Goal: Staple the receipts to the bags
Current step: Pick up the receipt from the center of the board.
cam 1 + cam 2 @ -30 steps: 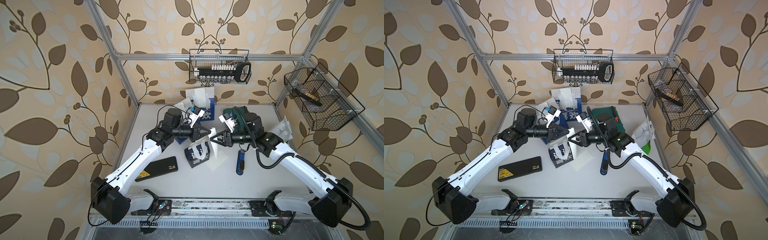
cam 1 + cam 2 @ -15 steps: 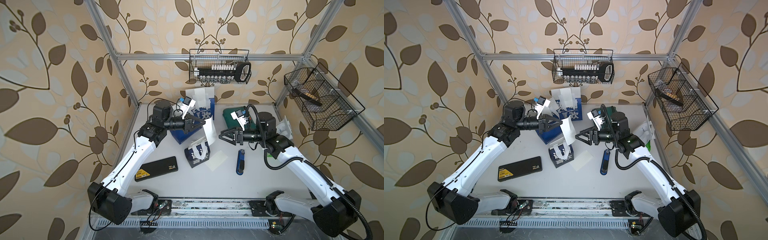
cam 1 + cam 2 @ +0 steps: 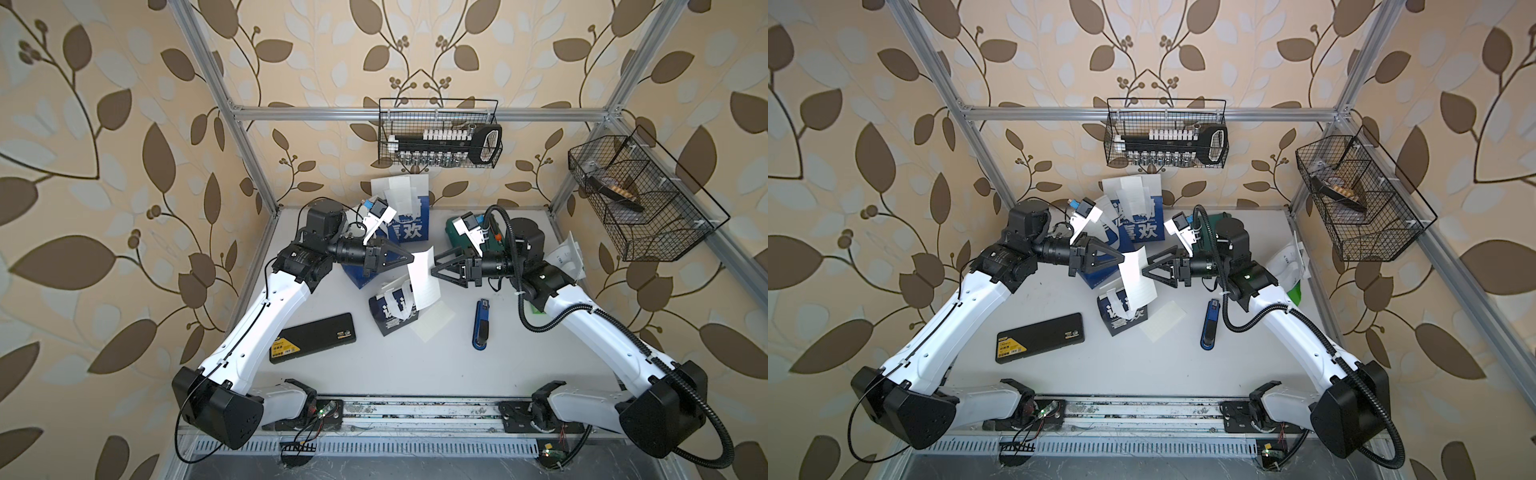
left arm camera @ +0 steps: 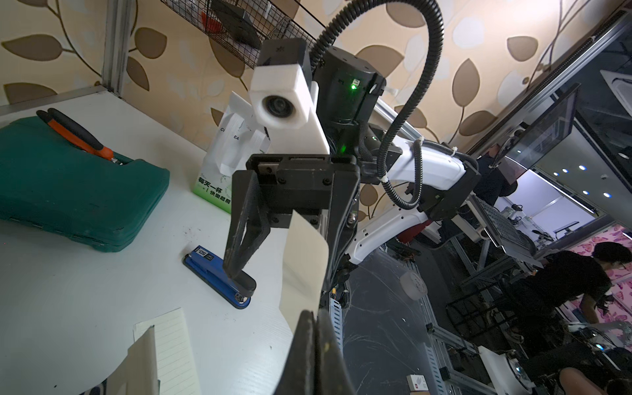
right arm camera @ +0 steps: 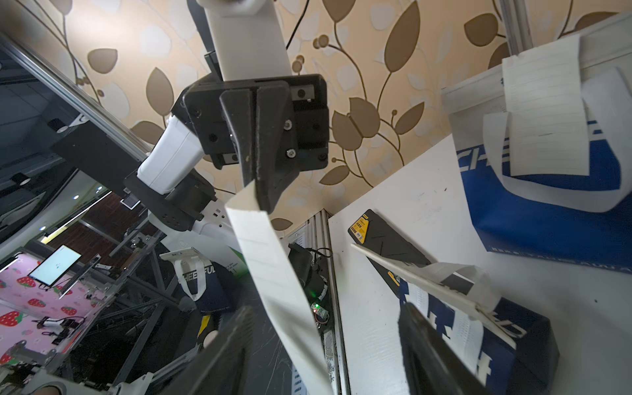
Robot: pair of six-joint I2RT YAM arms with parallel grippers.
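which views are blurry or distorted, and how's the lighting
Both top views: sharp, evenly lit, wide-angle lens splays the frame posts. Left wrist: left gripper close and soft. Right wrist: right gripper blurred, receipt sharper.

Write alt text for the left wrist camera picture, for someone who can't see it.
The left tool is shut on a pale receipt that curls up between the open jaws of the right tool facing it. Behind, on the white table, lie a blue stapler and a green case, with a white-and-green bag standing beyond.
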